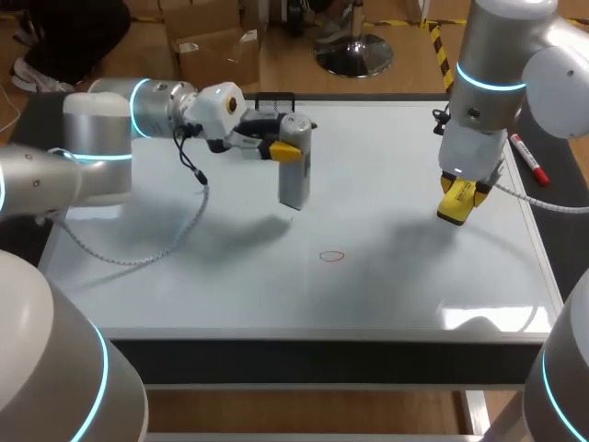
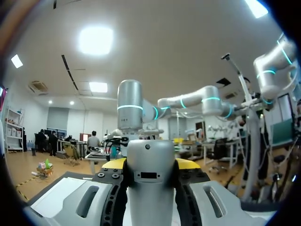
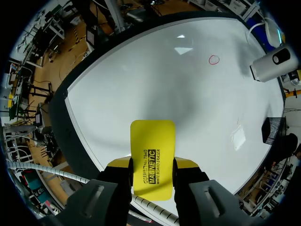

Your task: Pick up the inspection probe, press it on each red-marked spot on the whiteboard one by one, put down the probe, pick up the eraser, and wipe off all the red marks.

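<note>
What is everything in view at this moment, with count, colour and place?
whiteboard: one, white, covering the table top.
red mark: one, a small red ring, near the board's middle, toward the near edge.
inspection probe: one, grey, upright in the left gripper, over the board's far part, left of the middle.
eraser: one, yellow, in the right gripper, over the board's right part.
marker pen: one, red and white, lying along the board's right edge.
black object: one, at the board's far edge behind the probe; what it is cannot be told.
left gripper: shut on the probe.
right gripper: shut on the eraser.
</note>
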### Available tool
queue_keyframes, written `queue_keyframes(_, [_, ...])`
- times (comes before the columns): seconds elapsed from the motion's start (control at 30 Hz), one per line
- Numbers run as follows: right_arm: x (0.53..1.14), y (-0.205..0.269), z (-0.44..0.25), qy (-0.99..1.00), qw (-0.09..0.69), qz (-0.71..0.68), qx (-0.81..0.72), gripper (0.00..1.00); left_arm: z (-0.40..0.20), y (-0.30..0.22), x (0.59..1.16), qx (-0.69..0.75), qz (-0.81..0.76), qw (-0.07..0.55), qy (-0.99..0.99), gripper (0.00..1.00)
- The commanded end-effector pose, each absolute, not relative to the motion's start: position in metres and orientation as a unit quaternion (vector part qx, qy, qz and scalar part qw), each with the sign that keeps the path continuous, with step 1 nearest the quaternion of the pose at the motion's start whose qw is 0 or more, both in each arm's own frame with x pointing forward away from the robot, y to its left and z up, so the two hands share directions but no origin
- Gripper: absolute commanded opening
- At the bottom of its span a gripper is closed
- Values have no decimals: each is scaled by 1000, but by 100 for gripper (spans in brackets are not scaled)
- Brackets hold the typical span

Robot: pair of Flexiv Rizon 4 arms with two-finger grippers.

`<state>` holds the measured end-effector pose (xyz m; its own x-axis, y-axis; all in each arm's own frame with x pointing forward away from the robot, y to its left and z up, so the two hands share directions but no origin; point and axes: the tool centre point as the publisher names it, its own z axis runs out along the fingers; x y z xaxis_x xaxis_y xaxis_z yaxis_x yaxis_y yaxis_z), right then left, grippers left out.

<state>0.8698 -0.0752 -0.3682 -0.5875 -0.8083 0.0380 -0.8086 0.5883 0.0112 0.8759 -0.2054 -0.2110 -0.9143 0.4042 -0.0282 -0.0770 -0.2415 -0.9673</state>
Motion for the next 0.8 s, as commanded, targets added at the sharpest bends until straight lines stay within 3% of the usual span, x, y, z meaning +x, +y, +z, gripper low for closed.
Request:
queue_keyframes(0.03, [870,-76,-368,-891,20,5,454,0,-213,-194,888,-167,769,186,-589,0])
queue_keyframes(0.8, [870,-76,-368,-891,20,5,454,0,-209,-128,930,-162,771,215,-577,0])
